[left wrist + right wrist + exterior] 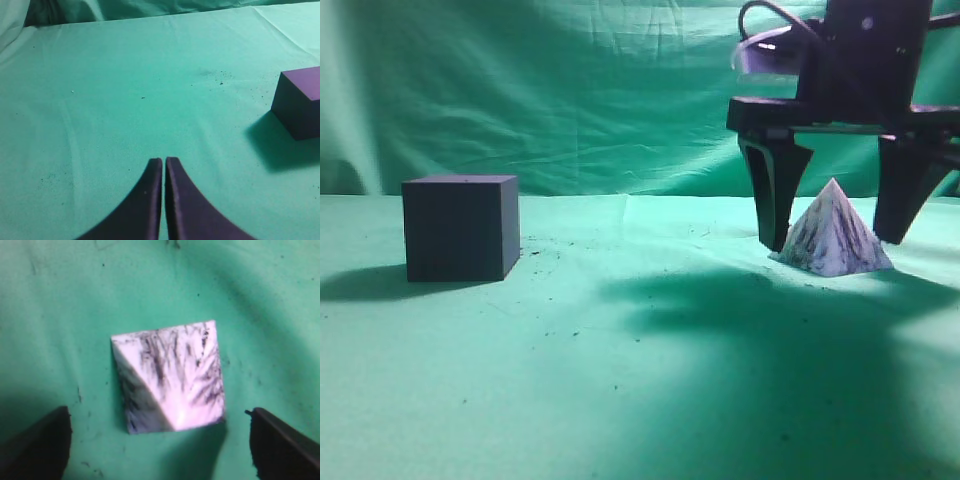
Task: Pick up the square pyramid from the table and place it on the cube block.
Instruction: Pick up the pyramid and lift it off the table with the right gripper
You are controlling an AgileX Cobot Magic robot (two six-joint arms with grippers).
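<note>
Square pyramid [170,377] (marbled, four-sided), sharp-edged.

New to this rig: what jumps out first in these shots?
The right gripper, wide open, straddles the marbled white pyramid on the right side of the green table, one finger on each side and neither seen touching it. Far to the left stands the dark cube, alone, with nothing on top. The left gripper hovers shut over bare cloth, the cube at the right edge of its view.
</note>
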